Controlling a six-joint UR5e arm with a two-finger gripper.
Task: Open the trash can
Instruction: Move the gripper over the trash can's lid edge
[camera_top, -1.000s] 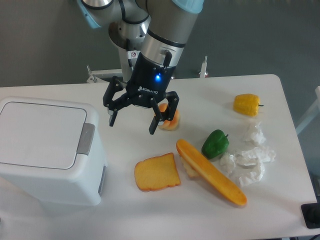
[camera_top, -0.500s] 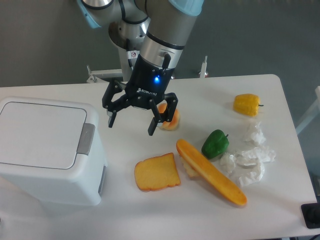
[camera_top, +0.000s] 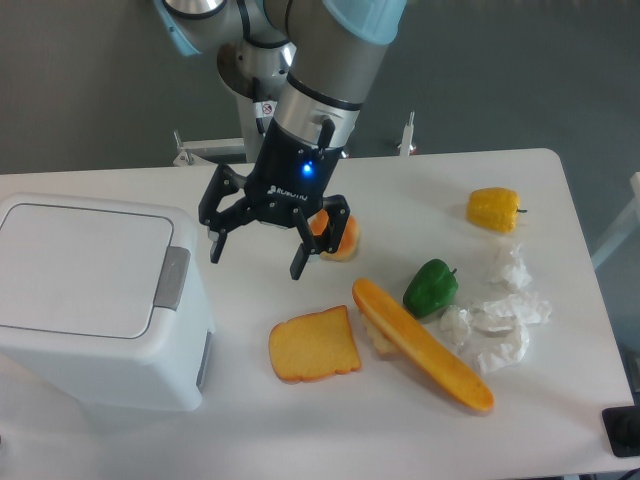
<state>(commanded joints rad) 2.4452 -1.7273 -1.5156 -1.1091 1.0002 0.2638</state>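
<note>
The trash can (camera_top: 95, 300) is a large white boxy bin at the left of the table. Its flat lid (camera_top: 85, 265) lies shut, and a grey push-latch (camera_top: 172, 279) sits on the lid's right edge. My gripper (camera_top: 256, 256) hangs open above the table just right of the bin, its fingers spread and pointing down. Nothing is between the fingers. The left fingertip is a short way up and right of the latch, not touching it.
A toast slice (camera_top: 314, 344), a long baguette sandwich (camera_top: 422, 345), a green pepper (camera_top: 431, 286), a yellow pepper (camera_top: 494, 209) and crumpled paper (camera_top: 495, 320) lie to the right. A round bread bun (camera_top: 341, 239) sits behind the gripper.
The gripper has shifted slightly left toward the trash can, staying open. Nothing else moved.
</note>
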